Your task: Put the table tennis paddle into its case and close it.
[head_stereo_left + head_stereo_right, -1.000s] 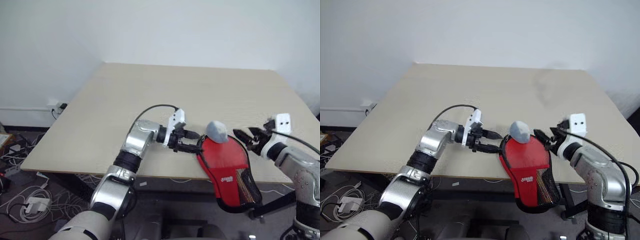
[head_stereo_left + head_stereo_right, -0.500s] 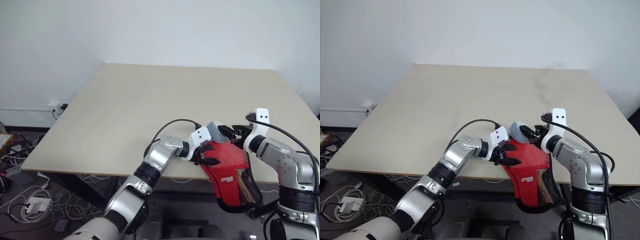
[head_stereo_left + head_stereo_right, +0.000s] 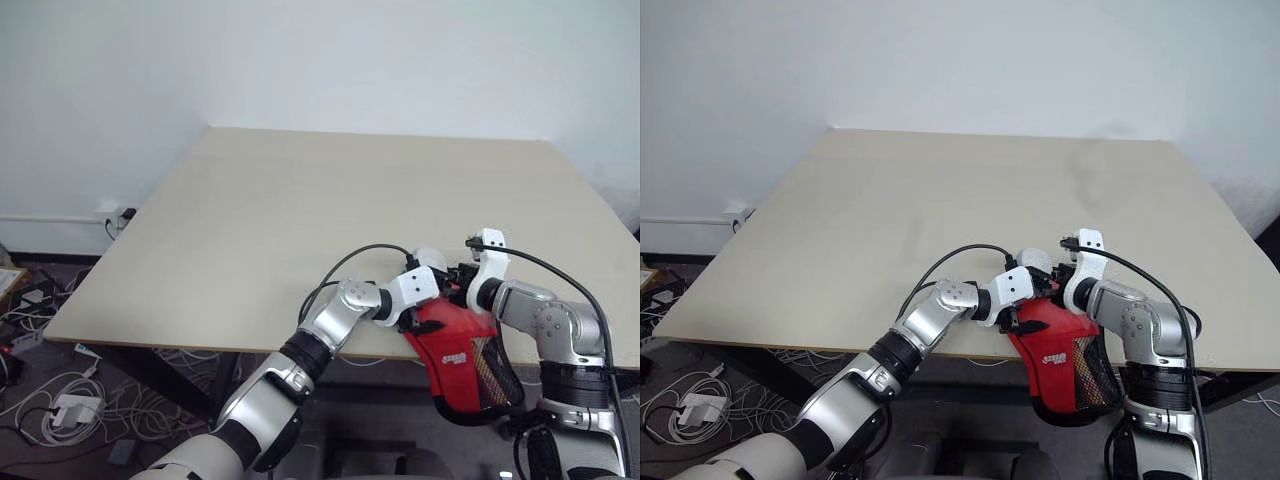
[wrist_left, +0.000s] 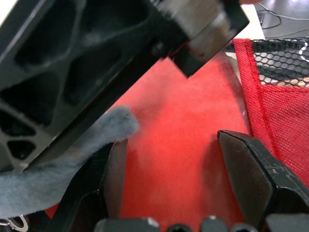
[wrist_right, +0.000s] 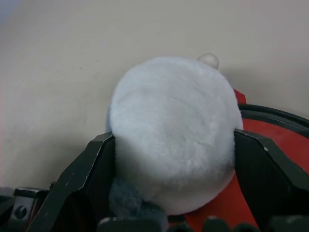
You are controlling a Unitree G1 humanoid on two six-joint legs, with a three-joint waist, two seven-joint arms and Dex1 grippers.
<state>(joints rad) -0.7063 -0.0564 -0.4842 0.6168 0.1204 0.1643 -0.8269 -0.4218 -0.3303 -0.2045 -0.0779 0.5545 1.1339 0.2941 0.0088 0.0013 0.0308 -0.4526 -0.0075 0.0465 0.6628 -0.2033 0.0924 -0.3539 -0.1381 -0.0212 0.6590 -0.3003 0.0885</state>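
Note:
The red case (image 3: pixel 462 340) lies on the table's front right edge, its black mesh end (image 3: pixel 495 375) hanging over the edge. A grey fluffy ball (image 5: pixel 174 125) sits at the case's upper end on the table. My right gripper (image 5: pixel 174 140) is open, one finger on each side of that ball. My left gripper (image 4: pixel 171 145) is open just above the case's red cover, close beside the right gripper (image 3: pixel 452 276). In the left wrist view a black finger of the right gripper crosses over the grey fluff. The table tennis paddle is hidden.
The beige table (image 3: pixel 300 200) stretches away behind and to the left of the case. Its front edge (image 3: pixel 200 345) runs just under both arms. Cables and a power strip (image 3: pixel 55 405) lie on the floor at the left.
Both grippers have closed in on the case. The left one moved right and down onto the red cover; the right one moved left and down around the grey ball. The case stayed put.

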